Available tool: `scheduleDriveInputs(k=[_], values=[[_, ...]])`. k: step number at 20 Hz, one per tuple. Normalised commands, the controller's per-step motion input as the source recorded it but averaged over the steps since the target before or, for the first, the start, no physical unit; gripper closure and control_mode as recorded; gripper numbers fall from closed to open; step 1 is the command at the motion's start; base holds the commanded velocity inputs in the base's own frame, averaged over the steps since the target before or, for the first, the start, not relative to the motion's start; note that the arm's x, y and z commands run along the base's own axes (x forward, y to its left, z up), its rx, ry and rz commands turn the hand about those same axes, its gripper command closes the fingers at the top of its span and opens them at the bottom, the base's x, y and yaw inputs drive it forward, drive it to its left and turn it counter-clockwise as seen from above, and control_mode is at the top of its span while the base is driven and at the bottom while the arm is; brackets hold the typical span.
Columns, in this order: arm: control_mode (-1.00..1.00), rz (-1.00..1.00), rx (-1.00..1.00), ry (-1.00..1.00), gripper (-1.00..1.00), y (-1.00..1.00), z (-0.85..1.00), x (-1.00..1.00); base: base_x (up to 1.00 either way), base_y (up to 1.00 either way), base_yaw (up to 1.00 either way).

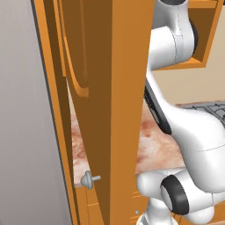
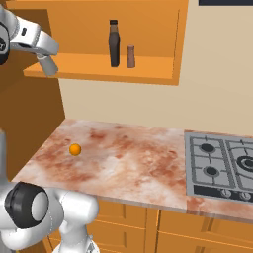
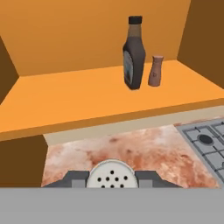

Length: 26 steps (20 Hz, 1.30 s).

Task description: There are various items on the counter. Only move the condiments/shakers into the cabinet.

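Gripper [image 3: 113, 180] pinching a pale round shaker [image 3: 113, 176], its perforated top showing between the two dark finger tips in the hand view; the right base view places the same shaker [image 2: 48, 64] at the left front edge of the cabinet [image 2: 163, 29] shelf, hanging from the hand. Dark brown bottle [image 2: 114, 43] with dark cap stands upright on the shelf, the small brown shaker [image 2: 130, 56] just beside it on its right, apart from it as seen in the hand view. Counter [image 2: 123, 160] lies below the cabinet, carrying a small orange ball [image 2: 75, 149] near its left end, with the grey gas hob [image 2: 222, 168] set into its right end. Open cabinet door [image 1: 110, 88] crosses the left base view.
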Motion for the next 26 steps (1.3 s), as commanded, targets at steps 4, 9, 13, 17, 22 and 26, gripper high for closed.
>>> scheduleDriveInputs(k=[4,9,13,17,22,26], values=[[-1.0,0.01,0.0,-0.06,1.0,-0.11,-0.14,0.66,0.0,0.0,0.0],[-1.0,0.0,0.0,-0.01,1.0,-0.17,0.0,0.64,0.0,0.0,0.0],[-1.0,0.0,-0.03,-0.03,1.0,-0.06,0.0,0.66,0.0,0.0,0.0],[-1.0,0.0,0.0,0.0,1.0,-0.13,-0.06,0.6,0.0,0.0,0.0],[-1.0,0.0,0.0,0.0,1.0,-0.1,-0.08,0.55,0.0,0.0,0.0],[-1.0,0.0,0.0,0.01,1.0,-0.1,-0.06,0.36,0.0,0.0,0.0]])
